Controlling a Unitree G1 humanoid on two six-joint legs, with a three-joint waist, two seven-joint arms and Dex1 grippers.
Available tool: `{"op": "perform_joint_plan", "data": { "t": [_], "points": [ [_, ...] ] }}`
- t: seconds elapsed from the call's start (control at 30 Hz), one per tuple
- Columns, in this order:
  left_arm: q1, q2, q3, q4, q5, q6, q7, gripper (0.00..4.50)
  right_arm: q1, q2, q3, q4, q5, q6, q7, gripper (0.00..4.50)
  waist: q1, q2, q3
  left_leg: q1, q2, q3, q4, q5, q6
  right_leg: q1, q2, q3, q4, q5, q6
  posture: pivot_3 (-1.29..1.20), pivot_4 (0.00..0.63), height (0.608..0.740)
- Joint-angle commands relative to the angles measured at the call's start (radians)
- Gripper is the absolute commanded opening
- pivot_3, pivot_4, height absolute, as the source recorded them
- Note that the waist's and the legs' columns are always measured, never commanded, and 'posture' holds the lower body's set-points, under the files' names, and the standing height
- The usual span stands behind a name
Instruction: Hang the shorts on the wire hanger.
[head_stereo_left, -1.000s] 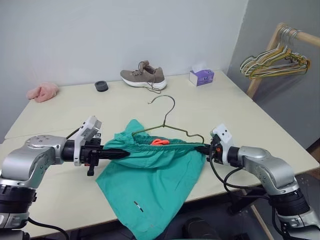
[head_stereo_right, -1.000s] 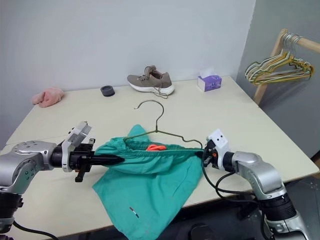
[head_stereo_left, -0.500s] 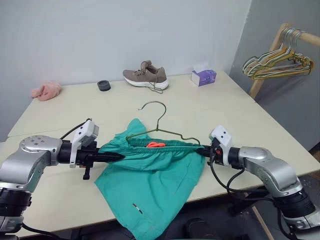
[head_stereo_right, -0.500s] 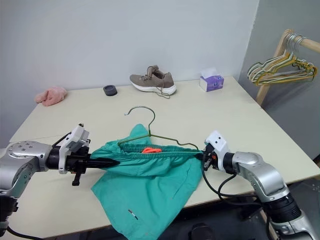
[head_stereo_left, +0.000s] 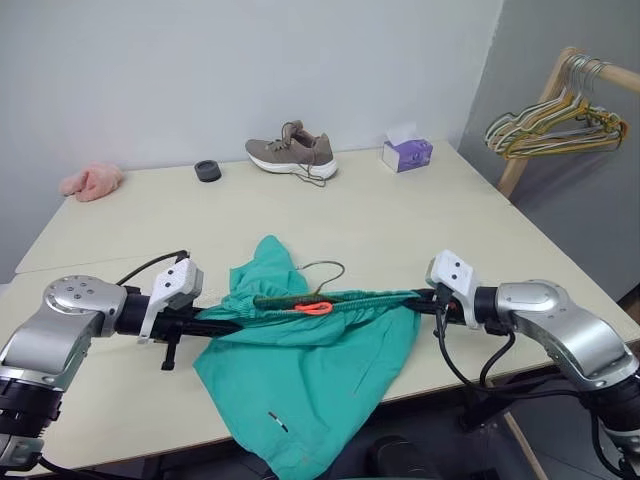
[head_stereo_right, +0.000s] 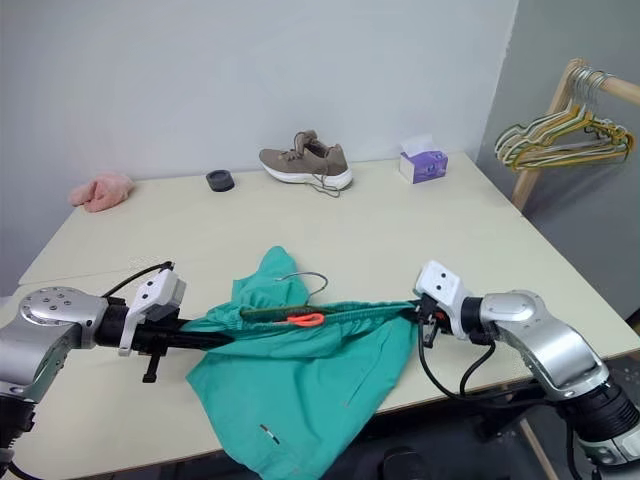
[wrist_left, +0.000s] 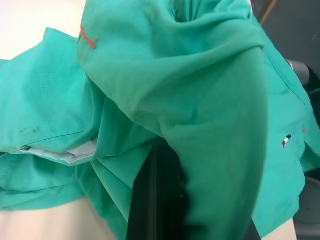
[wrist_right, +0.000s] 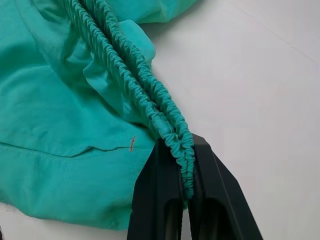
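Left pincer (head_stereo_left: 228, 318) and right pincer (head_stereo_left: 428, 300), each clenched on the loose teal-green cloth shorts (head_stereo_left: 310, 360), stretch the gathered waistband taut over the thin olive-green wire hanger (head_stereo_left: 322, 272) on the tabletop (head_stereo_left: 400, 215), presumably to drape it.

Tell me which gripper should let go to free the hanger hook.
Neither. The hanger hook shows free about midway between the grippers; the right gripper, clamped on the waistband end, can keep the shorts held.
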Motion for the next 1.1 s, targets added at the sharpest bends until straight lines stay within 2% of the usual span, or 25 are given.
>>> {"op": "perform_joint_plan", "data": {
  "t": [0.03, 0.1, 0.27, 0.4, 0.67, 0.83, 1.07, 1.1],
  "points": [
    [-0.005, 0.044, 0.041, 0.047, 0.057, -0.005, 0.029, 0.00, -0.039, -0.080, -0.032, 0.021, -0.094, -0.003, 0.014, 0.01, 0.000, 0.000, 0.000, 0.000, 0.000, 0.000, 0.000, 0.000, 0.000, 0.000, 0.000, 0.000, 0.000, 0.000, 0.000, -0.21, 0.000, 0.740],
    [-0.017, 0.031, 0.044, 0.044, 0.048, 0.004, 0.040, 0.00, -0.054, -0.081, -0.016, 0.003, -0.106, -0.010, 0.028, 0.01, 0.000, 0.000, 0.000, 0.000, 0.000, 0.000, 0.000, 0.000, 0.000, 0.000, 0.000, 0.000, 0.000, 0.000, 0.000, -0.21, 0.000, 0.740],
    [-0.027, -0.044, 0.012, -0.035, 0.007, 0.055, 0.067, 0.00, -0.133, 0.013, 0.057, -0.078, -0.108, 0.017, 0.036, 0.01, -0.002, 0.000, 0.000, 0.000, 0.000, 0.000, 0.000, 0.000, 0.000, 0.000, 0.000, 0.000, 0.000, 0.000, 0.000, -0.22, 0.000, 0.740],
    [-0.026, -0.071, -0.007, -0.060, 0.016, 0.069, 0.064, 0.00, -0.157, 0.038, 0.068, -0.130, -0.103, 0.040, 0.068, 1.17, -0.001, 0.000, 0.000, 0.000, 0.000, -0.001, 0.000, 0.000, 0.000, 0.000, 0.000, -0.001, 0.000, 0.000, 0.000, -0.22, 0.000, 0.740],
    [-0.049, -0.104, -0.007, -0.062, 0.013, 0.091, 0.056, 0.00, -0.131, -0.014, 0.003, -0.188, -0.073, 0.119, 0.105, 3.92, 0.000, 0.000, 0.000, -0.001, 0.000, -0.001, 0.000, 0.000, 0.000, 0.000, -0.001, -0.001, 0.000, 0.000, 0.000, -0.23, 0.000, 0.740],
    [-0.048, -0.112, -0.004, -0.067, 0.012, 0.099, 0.050, 0.00, -0.098, 0.003, 0.030, -0.133, -0.126, 0.107, 0.056, 3.92, -0.003, 0.000, 0.000, 0.000, 0.000, -0.001, 0.000, 0.000, 0.000, 0.000, -0.001, -0.001, 0.000, 0.000, 0.000, -0.24, 0.000, 0.740],
    [-0.066, -0.124, -0.012, -0.065, 0.017, 0.101, 0.044, 0.00, -0.204, 0.189, 0.159, 0.105, -0.193, 0.049, 0.075, 3.92, -0.023, 0.000, 0.000, 0.000, 0.000, -0.001, 0.000, 0.000, 0.000, 0.000, 0.000, -0.001, 0.001, 0.000, 0.000, -0.23, 0.000, 0.740],
    [-0.067, -0.126, -0.012, -0.065, 0.017, 0.102, 0.044, 0.00, -0.215, 0.203, 0.170, 0.137, -0.204, 0.031, 0.082, 3.75, -0.024, 0.000, 0.000, 0.000, 0.000, -0.001, 0.000, 0.000, 0.000, 0.000, 0.000, -0.001, 0.001, 0.000, 0.000, -0.23, 0.000, 0.740]
  ]
}}
